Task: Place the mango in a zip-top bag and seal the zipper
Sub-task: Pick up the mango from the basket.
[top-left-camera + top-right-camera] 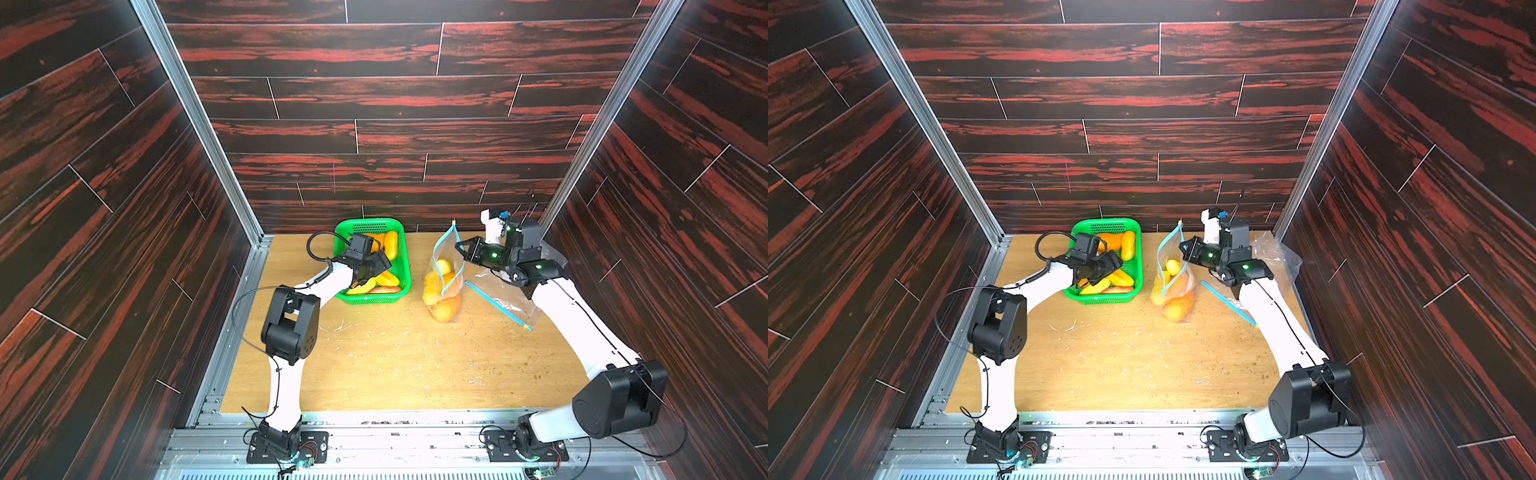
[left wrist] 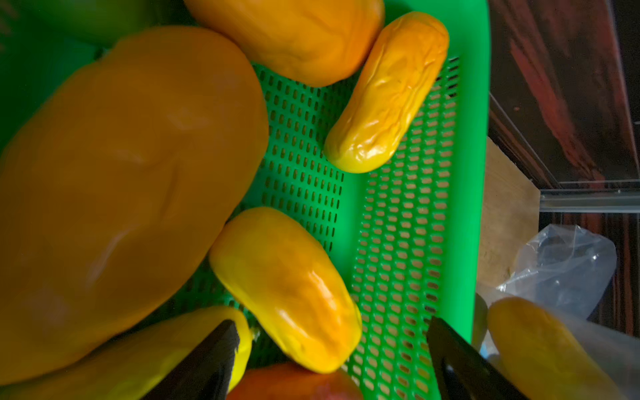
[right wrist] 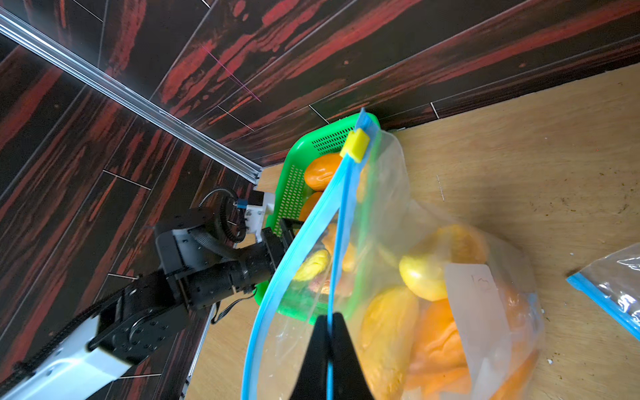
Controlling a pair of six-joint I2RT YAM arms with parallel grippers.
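Note:
A small yellow mango (image 2: 287, 287) lies in the green basket (image 2: 398, 242) among several larger orange and yellow mangoes. My left gripper (image 2: 332, 325) reaches down into the basket (image 1: 405, 249) and stands open. Its black fingers (image 2: 214, 356) straddle the near end of that mango, with a gap on each side. The clear zip-top bag (image 1: 442, 286) stands on the table to the right of the basket and holds several mangoes. My right gripper (image 3: 330, 317) is shut on one side of its blue zipper strip, holding the mouth open. The yellow slider (image 3: 356, 145) sits at the strip's far end.
A second, empty zip-top bag (image 1: 498, 299) lies flat under my right arm. Crumpled clear plastic (image 1: 1279, 253) sits in the back right corner. The basket (image 1: 1140, 249) stands against the back wall. Crumbs are scattered on the wooden table (image 1: 395, 365).

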